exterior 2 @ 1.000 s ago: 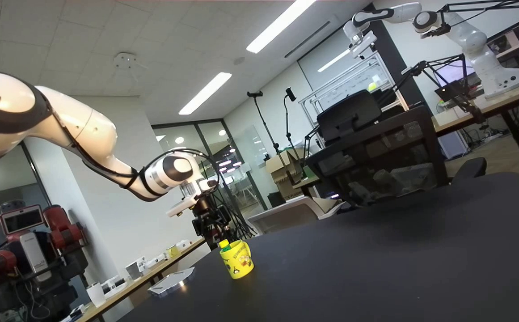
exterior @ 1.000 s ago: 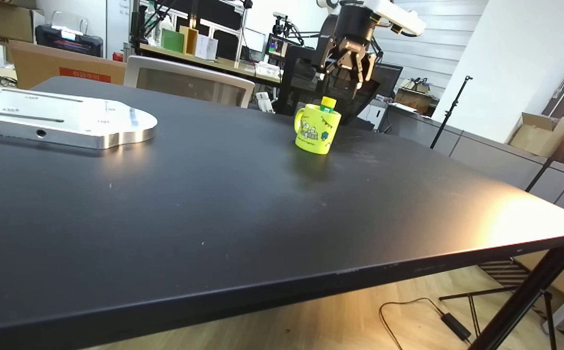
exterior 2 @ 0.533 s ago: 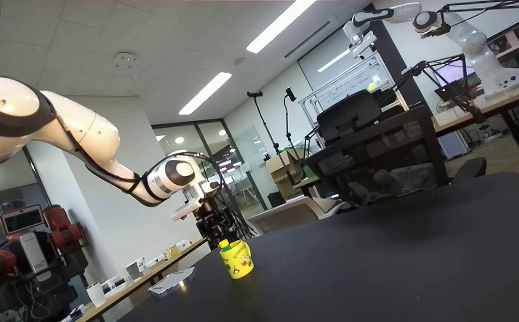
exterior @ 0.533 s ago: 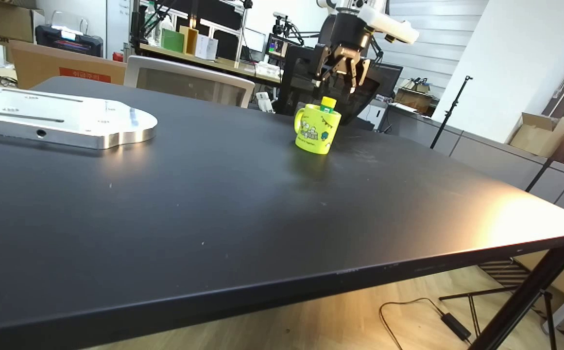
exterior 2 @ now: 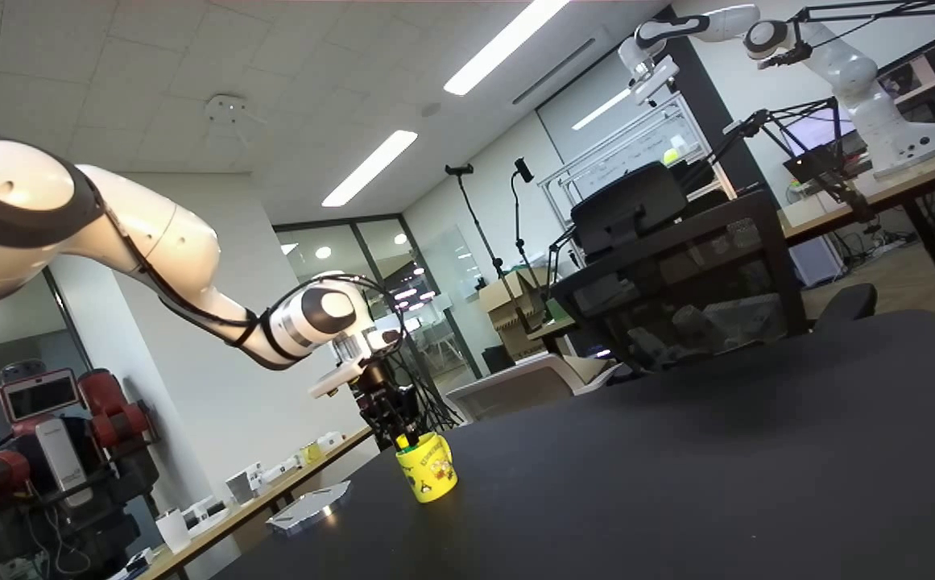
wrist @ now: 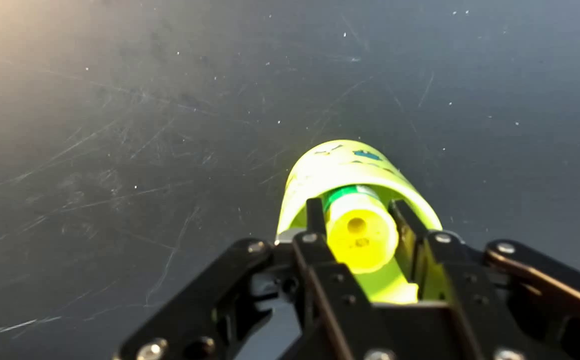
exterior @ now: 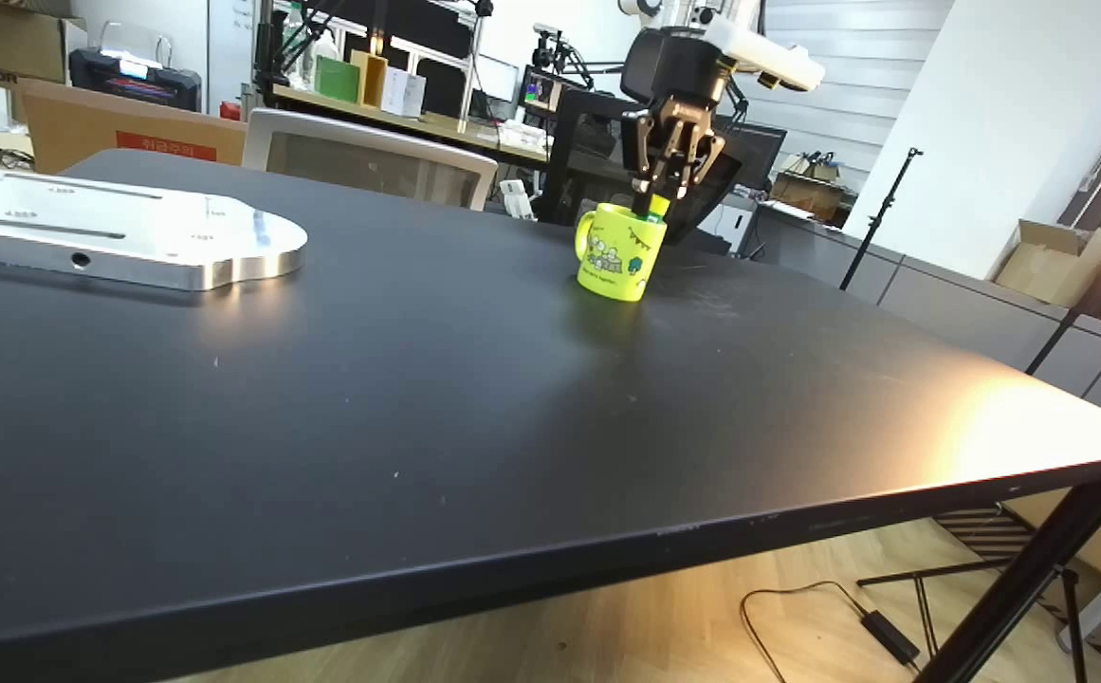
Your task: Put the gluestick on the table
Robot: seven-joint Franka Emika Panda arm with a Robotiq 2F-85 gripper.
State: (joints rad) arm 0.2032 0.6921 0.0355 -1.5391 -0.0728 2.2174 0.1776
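The gluestick, with a yellow cap and a green band below it, stands inside a lime-yellow mug. My gripper has its black fingers on both sides of the cap, their tips down inside the mug's rim, and it is shut on the gluestick. In an exterior view the mug sits upright on the dark table, the cap partly behind a finger. The gripper reaches down from above the mug in an exterior view too. The gluestick's lower part is hidden in the mug.
A thick silver metal plate lies on the table, also visible as a small bright slab beyond the mug. The mug's handle points away from the gripper side. A light-framed chair stands at the table's far edge.
The gripper has come down over the mug and its fingers have closed around the cap. The cap has shifted slightly to the right in an exterior view. The mug has hardly moved.
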